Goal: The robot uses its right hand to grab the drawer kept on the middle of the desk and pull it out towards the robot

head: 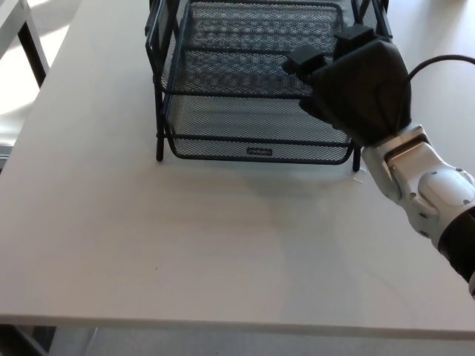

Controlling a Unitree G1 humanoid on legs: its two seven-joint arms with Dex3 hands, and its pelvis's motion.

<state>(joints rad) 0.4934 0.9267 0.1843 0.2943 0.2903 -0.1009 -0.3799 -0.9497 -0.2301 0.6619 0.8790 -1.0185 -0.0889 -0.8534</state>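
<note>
**Right hand at the mesh drawer, pull not yet made**

The desk (185,252) fills most of the frame, a pale, matte, smooth slab with its near edge along the bottom. At upper centre stands the drawer (252,133), a black wire-mesh tray set in a thin rod frame, with a second mesh tray stacked above it. Its front rim is a rounded bar, and a small label plate (260,151) sits at mid-front. The mesh is fine and see-through; the frame legs rest on the desk.

The right hand (356,89), blocky and matte black, comes in from the right edge on a white, glossy forearm and covers the upper tray's right front corner. Whether its fingers are closed on the rim or merely lying over it cannot be told from here; two knuckle blocks jut toward the mesh. The left hand is out of frame.

Judging the step: the fingers should hook fully behind the front bar, then draw straight toward the lower edge, low and level, so the light frame does not slide or tip along with the tray.
</note>
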